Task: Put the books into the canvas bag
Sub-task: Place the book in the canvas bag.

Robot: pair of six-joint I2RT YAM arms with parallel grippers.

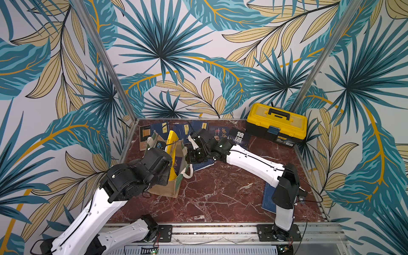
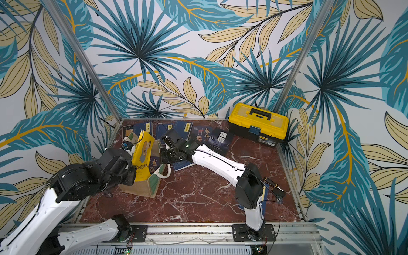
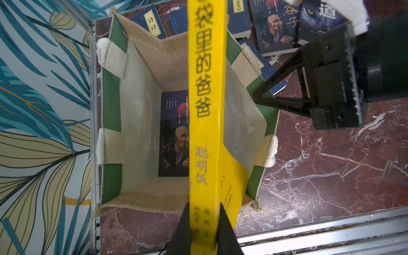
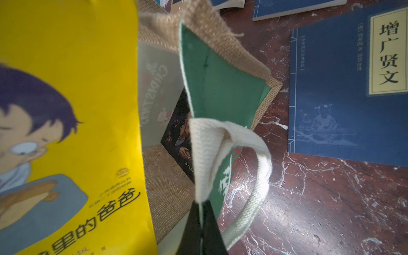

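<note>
On the left half of the red marble worktop [image 1: 220,194] stands the canvas bag [image 1: 164,191], upright, its mouth gaping upward. The left end effector [image 3: 204,223] is clamped narrow on the spine of a yellow book [image 2: 142,152] with a cartoon cover. The book hangs tilted over the bag's mouth, its lower edge about level with the near rim; how far it reaches inside I cannot tell. The right end effector [image 4: 201,212] comes in from the right and is pinched tight on the bag's right rim, at the green side panel where a white handle [image 4: 265,167] is sewn on.

At the bottom of the bag lies one portrait book [image 3: 174,136] (dark cover, bald bearded man), flat on the floor of the bag. Just right of the bag, under the right wrist, a navy book [image 4: 331,99] with a pale title label lies flat on the worktop. Along the far edge more books [image 1: 180,130] lie in a loose overlapping row — navy ones with yellow labels, another portrait cover and a wolf-eyed dark cover [image 1: 239,136]. One more blue book [image 1: 268,196] lies near the right arm's base, partly hidden by the arm. A yellow-and-black toolbox [image 1: 277,123] sits in the far right corner, just right of the row's last book.
</note>
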